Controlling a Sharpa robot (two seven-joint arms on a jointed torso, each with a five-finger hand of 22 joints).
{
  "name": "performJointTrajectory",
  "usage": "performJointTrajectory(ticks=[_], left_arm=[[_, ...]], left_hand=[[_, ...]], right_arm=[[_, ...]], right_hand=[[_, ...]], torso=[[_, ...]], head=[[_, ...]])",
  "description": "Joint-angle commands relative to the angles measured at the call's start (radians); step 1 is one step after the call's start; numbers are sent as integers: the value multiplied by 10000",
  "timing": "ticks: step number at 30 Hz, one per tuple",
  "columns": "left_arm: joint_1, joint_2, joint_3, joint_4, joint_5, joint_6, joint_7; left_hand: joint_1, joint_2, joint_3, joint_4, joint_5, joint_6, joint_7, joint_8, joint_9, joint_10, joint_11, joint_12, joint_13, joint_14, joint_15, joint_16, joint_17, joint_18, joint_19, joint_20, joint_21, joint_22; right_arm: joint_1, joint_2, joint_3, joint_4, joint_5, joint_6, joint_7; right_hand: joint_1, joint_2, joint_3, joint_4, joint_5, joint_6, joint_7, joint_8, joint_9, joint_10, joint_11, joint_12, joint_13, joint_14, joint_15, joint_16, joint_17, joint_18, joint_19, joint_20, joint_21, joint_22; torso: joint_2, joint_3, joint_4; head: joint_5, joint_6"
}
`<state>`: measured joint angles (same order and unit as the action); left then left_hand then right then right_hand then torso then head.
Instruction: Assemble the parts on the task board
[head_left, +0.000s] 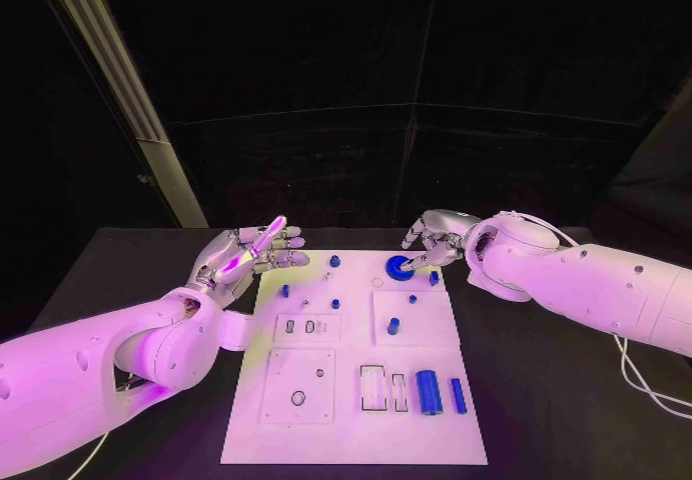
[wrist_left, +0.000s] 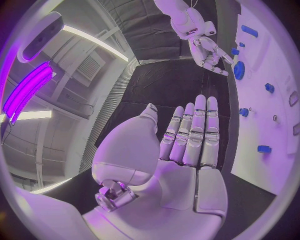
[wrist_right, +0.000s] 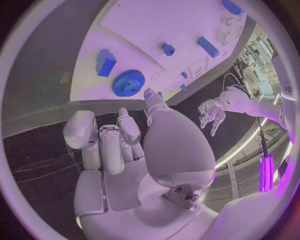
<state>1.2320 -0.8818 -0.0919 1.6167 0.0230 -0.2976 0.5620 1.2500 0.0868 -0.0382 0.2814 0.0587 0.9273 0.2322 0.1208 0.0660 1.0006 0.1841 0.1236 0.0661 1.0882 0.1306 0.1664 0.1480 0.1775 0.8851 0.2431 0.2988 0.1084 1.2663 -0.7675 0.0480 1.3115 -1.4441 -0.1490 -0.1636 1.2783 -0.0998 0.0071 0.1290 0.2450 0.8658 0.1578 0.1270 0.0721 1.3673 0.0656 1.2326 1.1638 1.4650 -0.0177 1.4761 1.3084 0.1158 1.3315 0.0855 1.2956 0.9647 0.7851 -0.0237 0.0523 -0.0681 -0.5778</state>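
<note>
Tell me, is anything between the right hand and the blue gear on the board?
Nothing visible. The right hand hangs just beyond the blue gear at the task board's far edge, with one finger reaching toward it and no part between them.

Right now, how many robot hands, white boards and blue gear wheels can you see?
Robot hands: 2, the left hand and the right hand
White task board: 1
Blue gear wheel: 1
Total: 4
</note>
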Motion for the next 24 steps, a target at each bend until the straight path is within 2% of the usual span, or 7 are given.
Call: performJointTrajectory(ticks=[1,10,17,24], left_arm=[[13,18,2,-2,-44,198,-35],[11,39,-2,-22,-44,206,-37],[10,55,-3,-40,-44,207,-35],[8,85,-4,-55,-44,221,-37]], left_hand=[[69,13,-14,-71,47,-55,141,-46,-6,-43,42,-49,-12,-28,63,-33,12,60,63,40,-46,-16],[93,41,0,-83,49,-58,143,-52,-6,-46,43,-58,-11,-29,66,-50,16,60,65,42,-58,-26],[113,62,12,-93,52,-59,143,-56,-5,-47,45,-65,-10,-28,67,-64,20,60,67,44,-66,-34],[144,89,28,-110,53,-61,144,-62,-4,-48,46,-73,-9,-26,68,-80,25,61,70,46,-77,-45]], right_arm=[[22,124,1,-103,-412,711,-414],[18,334,-2,-314,-565,848,-384],[13,428,-4,-326,-590,963,-289],[10,485,-6,-363,-620,1073,-275]], right_hand=[[172,8,-90,-26,84,-80,16,90,3,189,24,335,400,627,60,79,255,-65,-1,55,67,51],[307,51,-133,-16,109,-93,23,160,8,219,35,500,604,637,73,119,352,-79,17,70,118,141],[443,142,-128,-46,108,-43,12,247,20,284,29,672,822,649,73,154,443,-85,19,76,147,189],[691,332,-78,-165,48,146,-38,439,48,375,-13,881,1094,667,45,203,573,-100,41,59,214,298]], torso=[[11,-8,4],[12,-9,5],[6,-9,-19],[9,-8,-13]], head=[[5,-43],[-27,-118],[-38,-155],[-67,-194]])
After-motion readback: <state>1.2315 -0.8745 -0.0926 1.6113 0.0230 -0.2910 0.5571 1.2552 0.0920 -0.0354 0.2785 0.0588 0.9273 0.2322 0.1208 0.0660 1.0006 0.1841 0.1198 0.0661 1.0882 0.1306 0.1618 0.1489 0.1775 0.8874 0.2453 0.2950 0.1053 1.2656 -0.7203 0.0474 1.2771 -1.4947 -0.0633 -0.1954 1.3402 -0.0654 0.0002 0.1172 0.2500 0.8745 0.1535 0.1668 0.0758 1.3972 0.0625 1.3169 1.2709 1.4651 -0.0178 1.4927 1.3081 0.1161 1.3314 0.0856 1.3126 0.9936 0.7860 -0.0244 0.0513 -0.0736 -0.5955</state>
